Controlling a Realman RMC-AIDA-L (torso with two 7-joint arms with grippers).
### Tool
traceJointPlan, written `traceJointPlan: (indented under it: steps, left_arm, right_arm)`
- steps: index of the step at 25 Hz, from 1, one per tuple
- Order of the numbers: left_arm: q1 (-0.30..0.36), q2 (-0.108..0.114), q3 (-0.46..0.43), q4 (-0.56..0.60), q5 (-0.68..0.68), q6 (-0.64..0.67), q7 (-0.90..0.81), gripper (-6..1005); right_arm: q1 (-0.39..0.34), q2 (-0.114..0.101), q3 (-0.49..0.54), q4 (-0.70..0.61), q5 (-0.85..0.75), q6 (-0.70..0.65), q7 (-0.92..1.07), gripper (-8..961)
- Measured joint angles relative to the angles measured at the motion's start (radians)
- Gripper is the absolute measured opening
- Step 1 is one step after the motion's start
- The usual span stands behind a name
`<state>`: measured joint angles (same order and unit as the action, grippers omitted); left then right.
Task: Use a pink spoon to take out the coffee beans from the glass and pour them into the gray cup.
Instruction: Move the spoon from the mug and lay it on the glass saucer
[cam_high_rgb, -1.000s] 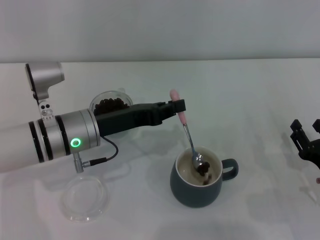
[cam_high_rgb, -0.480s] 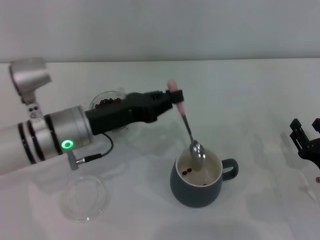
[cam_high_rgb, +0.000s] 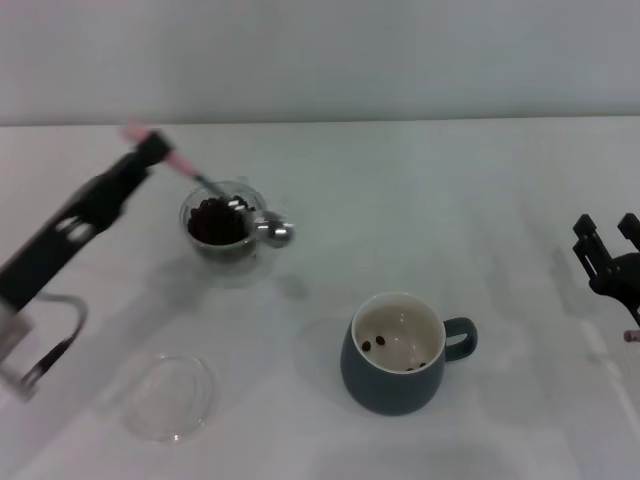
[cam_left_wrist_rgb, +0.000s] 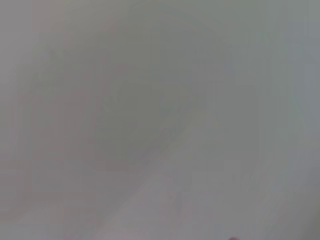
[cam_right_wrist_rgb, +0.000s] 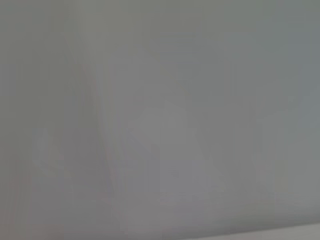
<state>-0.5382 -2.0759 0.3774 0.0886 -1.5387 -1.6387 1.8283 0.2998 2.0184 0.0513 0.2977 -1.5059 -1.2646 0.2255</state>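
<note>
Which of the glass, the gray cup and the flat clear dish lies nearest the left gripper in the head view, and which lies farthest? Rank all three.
Measured from the left gripper, which holds the pink spoon at the far left:
1. The glass, just to its right, holding coffee beans.
2. The flat clear dish, at the near left.
3. The gray cup, near the centre-right.

Soft, even overhead light across the white table (cam_high_rgb: 480, 200), with faint shadows pooled beside the gray cup (cam_high_rgb: 395, 368) and the glass (cam_high_rgb: 222, 232). Heavily motion-smeared, the left gripper (cam_high_rgb: 150, 152) and its arm. Both wrist views washed out to featureless gray blur.
</note>
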Motion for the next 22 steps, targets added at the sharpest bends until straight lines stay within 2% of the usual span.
traceJointPlan:
  steps: [3, 4, 5, 9, 12, 14, 18, 22]
  left_arm:
    - [0.107, 0.002, 0.0, 0.0, -0.069, -0.067, -0.005, 127]
    - [0.107, 0.002, 0.0, 0.0, -0.069, -0.067, -0.005, 127]
    - [0.168, 0.004, 0.0, 0.0, -0.1, -0.082, -0.022, 127]
    - [0.269, 0.013, 0.004, 0.042, -0.122, -0.05, -0.14, 127]
    - [0.318, 0.014, 0.007, 0.1, -0.091, -0.023, -0.229, 127]
    - [0.336, 0.018, 0.007, 0.124, -0.064, -0.01, -0.255, 127]
    - [0.351, 0.043, 0.008, 0.132, 0.006, 0.039, -0.284, 126]
    - [0.338, 0.05, 0.008, 0.134, 0.043, 0.099, -0.299, 126]
  right_arm:
    - [0.018, 0.0, 0.0, -0.003, 0.001, -0.002, 0.0, 644]
    - [0.024, 0.0, 0.001, -0.003, 0.002, -0.003, 0.0, 645]
    - [0.03, 0.0, 0.005, -0.004, 0.003, -0.003, 0.0, 646]
    - [0.047, 0.002, 0.042, -0.013, 0.004, 0.0, 0.0, 649]
    - [0.053, 0.003, 0.051, -0.027, 0.004, 0.006, 0.0, 651]
    - [0.057, 0.003, 0.052, -0.04, 0.004, 0.012, 0.0, 653]
    - [0.074, 0.003, 0.053, -0.053, 0.004, 0.037, 0.0, 656]
    - [0.088, 0.003, 0.053, -0.054, 0.004, 0.053, 0.0, 659]
